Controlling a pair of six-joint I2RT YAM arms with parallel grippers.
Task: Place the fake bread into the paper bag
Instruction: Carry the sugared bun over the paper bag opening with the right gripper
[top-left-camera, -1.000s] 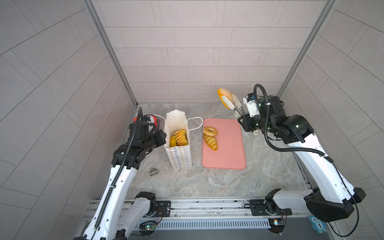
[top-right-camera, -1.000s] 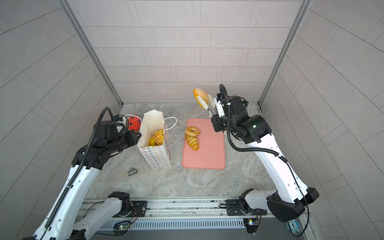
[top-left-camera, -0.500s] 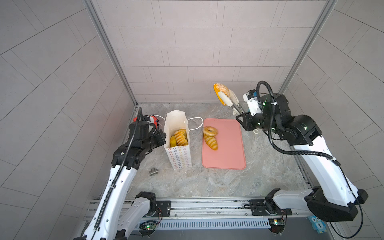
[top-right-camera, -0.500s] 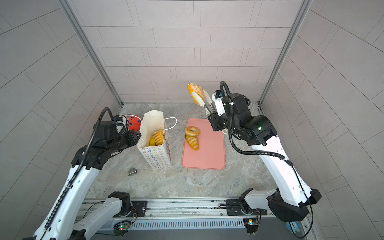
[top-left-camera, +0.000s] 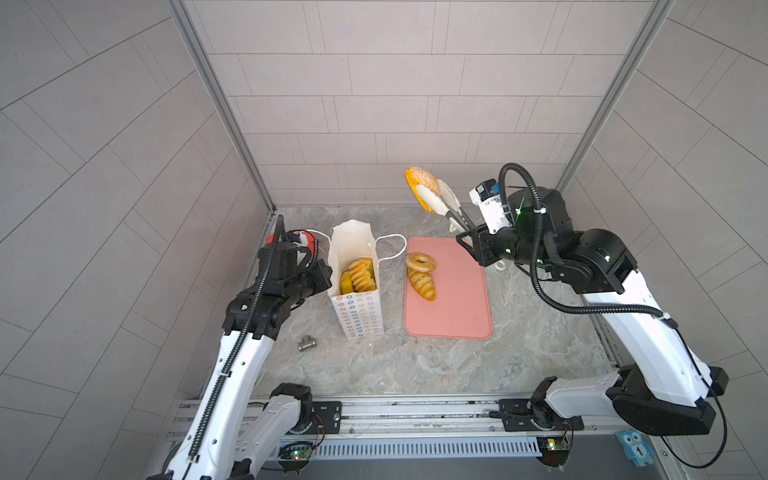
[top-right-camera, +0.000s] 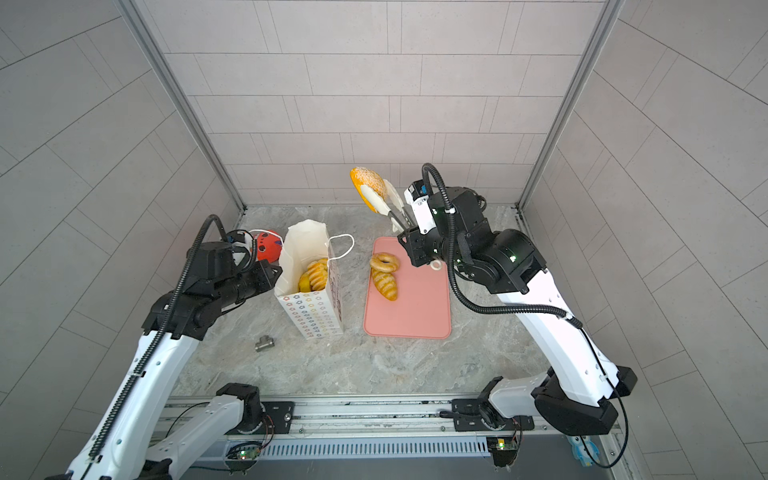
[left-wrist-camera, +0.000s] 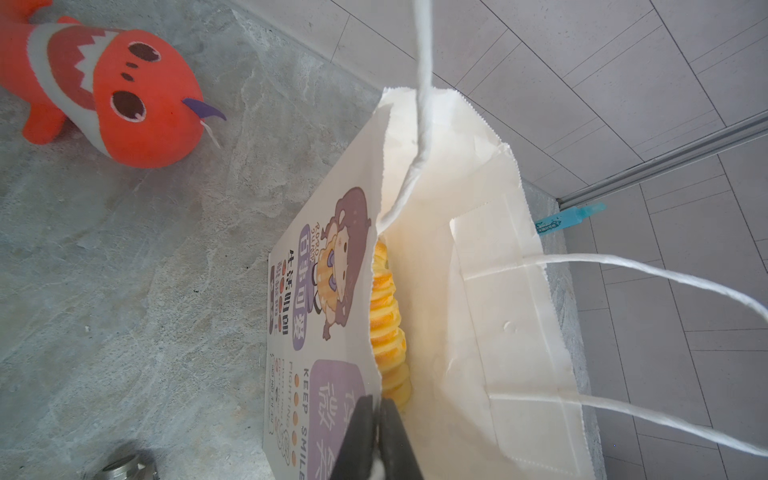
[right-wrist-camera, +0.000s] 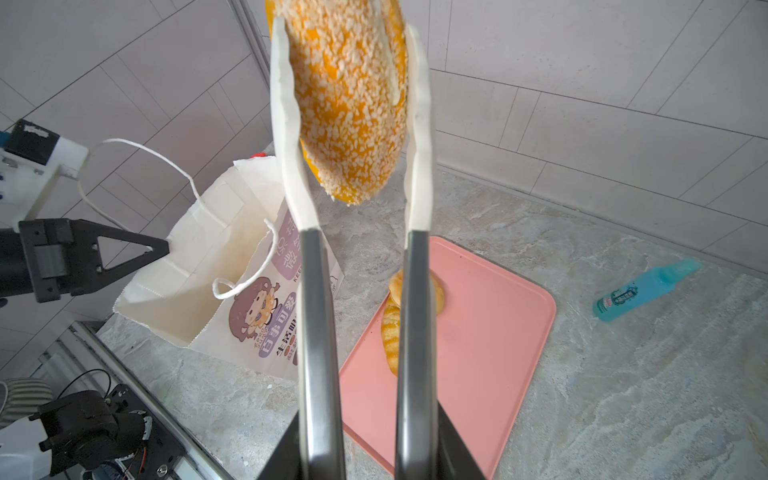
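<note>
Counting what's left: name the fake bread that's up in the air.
The sesame-crusted bun, clamped in the right gripper's tongs; the ring donut and ridged roll lie on the pink tray.

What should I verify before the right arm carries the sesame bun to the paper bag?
1. The tongs clamp the sesame bun: ok.
2. The right gripper is shut on the tongs: ok.
3. The left gripper pinches the paper bag rim, mouth open: ok.
4. Bag upright: ok.
5. Bun above the mouth: not ok, it hangs nearer the pink tray.
6. Room left above the pastries inside: cannot tell.
</note>
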